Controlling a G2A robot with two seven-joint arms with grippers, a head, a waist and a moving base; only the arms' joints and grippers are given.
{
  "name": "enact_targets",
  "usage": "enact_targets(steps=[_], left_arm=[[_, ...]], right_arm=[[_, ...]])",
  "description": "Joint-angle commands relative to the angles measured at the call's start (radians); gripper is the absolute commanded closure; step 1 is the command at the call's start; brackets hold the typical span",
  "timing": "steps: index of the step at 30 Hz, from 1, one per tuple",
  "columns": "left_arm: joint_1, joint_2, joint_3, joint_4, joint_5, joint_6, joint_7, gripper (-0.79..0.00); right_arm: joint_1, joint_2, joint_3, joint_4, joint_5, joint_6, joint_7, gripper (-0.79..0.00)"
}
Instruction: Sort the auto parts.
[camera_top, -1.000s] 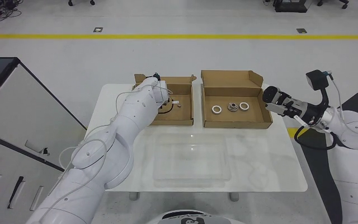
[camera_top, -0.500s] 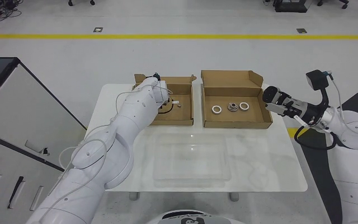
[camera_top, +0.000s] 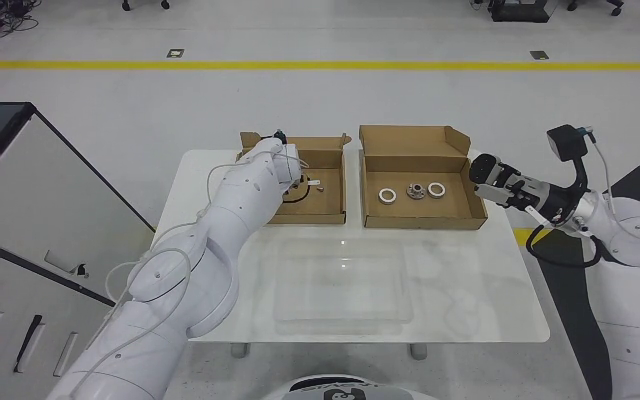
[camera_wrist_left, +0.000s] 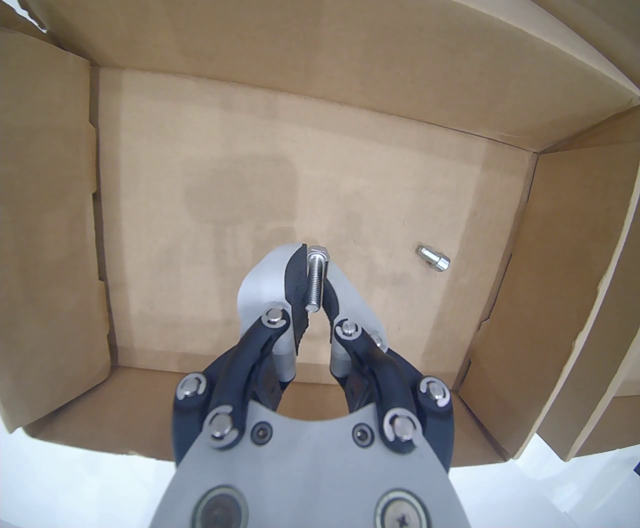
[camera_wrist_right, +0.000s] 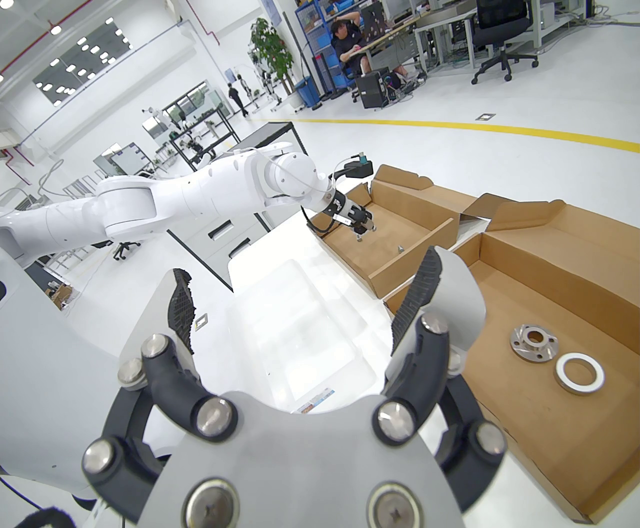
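My left gripper (camera_wrist_left: 314, 264) is shut on a silver bolt (camera_wrist_left: 315, 290), holding it above the floor of the left cardboard box (camera_wrist_left: 225, 165). A short metal bolt (camera_wrist_left: 433, 258) lies on that box floor, off to one side of the held bolt. In the top view the left gripper (camera_top: 305, 182) hangs over the left box (camera_top: 330, 208). The right box (camera_top: 420, 213) holds two white rings (camera_top: 387, 196) (camera_top: 437, 189) with a flanged metal part (camera_top: 413, 190) between them. My right gripper (camera_wrist_right: 307, 270) is open and holds nothing, at the right box's outer edge (camera_top: 478, 172).
A clear plastic tray (camera_top: 342, 282) lies on the white table (camera_top: 220, 190) in front of the two boxes. Both boxes have raised flaps along their sides. Bare table surface lies to the right of the tray.
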Motion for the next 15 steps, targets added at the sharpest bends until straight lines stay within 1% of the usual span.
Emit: enact_targets(steps=[1,4,7,11,13,15], left_arm=[[0.000,0.001,0.000,-0.002,0.000,0.000,0.000,-0.785],[0.000,0.001,0.000,-0.002,0.000,0.000,0.000,-0.785],[0.015,0.004,-0.007,-0.018,0.005,-0.006,0.025,-0.785],[0.019,0.010,-0.015,-0.034,0.015,0.004,0.021,-0.785],[0.019,0.013,-0.024,-0.046,0.011,0.003,0.023,-0.785],[0.016,0.021,-0.048,-0.063,-0.015,-0.022,0.023,-0.785]], right_arm=[[0.000,0.000,0.000,0.000,0.000,0.000,0.000,-0.785],[0.000,0.000,0.000,0.000,0.000,0.000,0.000,-0.785],[0.000,0.000,0.000,0.000,0.000,0.000,0.000,-0.785],[0.000,0.000,0.000,0.000,0.000,0.000,0.000,-0.785],[0.000,0.000,0.000,0.000,0.000,0.000,0.000,-0.785],[0.000,0.000,0.000,0.000,0.000,0.000,0.000,-0.785]])
